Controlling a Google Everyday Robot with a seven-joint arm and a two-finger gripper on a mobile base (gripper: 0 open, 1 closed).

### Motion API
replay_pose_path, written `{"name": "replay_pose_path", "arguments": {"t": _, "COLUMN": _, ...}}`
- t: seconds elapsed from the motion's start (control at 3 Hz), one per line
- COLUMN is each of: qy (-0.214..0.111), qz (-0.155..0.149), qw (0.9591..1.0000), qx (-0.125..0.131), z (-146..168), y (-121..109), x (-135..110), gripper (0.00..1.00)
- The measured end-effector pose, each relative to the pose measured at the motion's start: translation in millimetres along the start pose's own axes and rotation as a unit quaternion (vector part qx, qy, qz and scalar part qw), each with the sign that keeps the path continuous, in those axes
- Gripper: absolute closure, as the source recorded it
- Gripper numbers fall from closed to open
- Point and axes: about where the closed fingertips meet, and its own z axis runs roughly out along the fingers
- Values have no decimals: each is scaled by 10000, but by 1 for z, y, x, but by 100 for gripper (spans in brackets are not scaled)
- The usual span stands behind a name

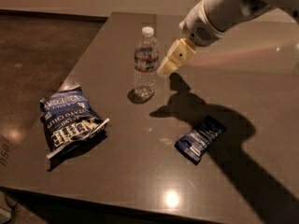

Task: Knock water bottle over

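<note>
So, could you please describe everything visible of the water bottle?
The water bottle is small, of clear ribbed plastic, with a white screw cap and a red-and-blue label band round its middle. It stands upright on the dark table. The gripper hangs close beside it on the picture's right; whether they touch cannot be told.
</note>
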Motion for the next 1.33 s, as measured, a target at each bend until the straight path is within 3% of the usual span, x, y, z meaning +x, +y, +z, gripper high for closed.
{"name": "replay_pose_path", "arguments": {"t": 1.0, "qy": -329, "qz": -231, "qw": 9982, "qx": -443, "z": 30, "y": 17, "x": -34, "gripper": 0}}
{"name": "replay_pose_path", "arguments": {"t": 1.33, "qy": -406, "qz": -295, "qw": 9966, "qx": -655, "z": 33, "y": 24, "x": -43, "gripper": 16}}
